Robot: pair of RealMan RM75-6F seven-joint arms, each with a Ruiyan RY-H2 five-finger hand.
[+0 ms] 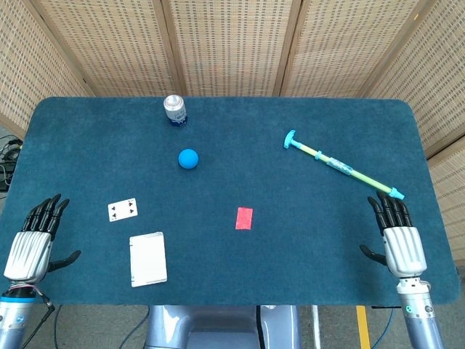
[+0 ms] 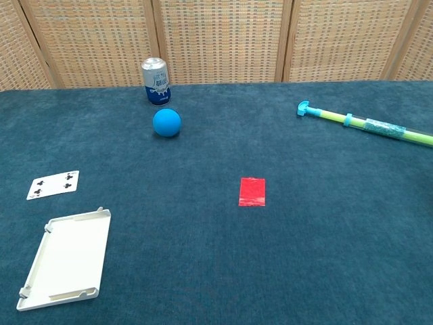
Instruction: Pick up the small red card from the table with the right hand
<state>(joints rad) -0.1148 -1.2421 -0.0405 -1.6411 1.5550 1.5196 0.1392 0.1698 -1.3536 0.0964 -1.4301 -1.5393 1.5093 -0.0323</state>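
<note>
The small red card (image 1: pixel 244 218) (image 2: pixel 252 191) lies flat on the blue table near its middle, with nothing touching it. My right hand (image 1: pixel 399 236) hovers at the table's near right corner, far to the right of the card, fingers stretched out and holding nothing. At the near left corner my left hand (image 1: pixel 33 240) hovers open in the same way. Neither hand shows in the chest view.
A playing card (image 1: pixel 122 210) and a white card box (image 1: pixel 147 259) lie at the near left. A blue ball (image 1: pixel 188 158) and a drink can (image 1: pixel 174 110) stand further back. A green and blue stick (image 1: pixel 340 166) lies just beyond my right hand.
</note>
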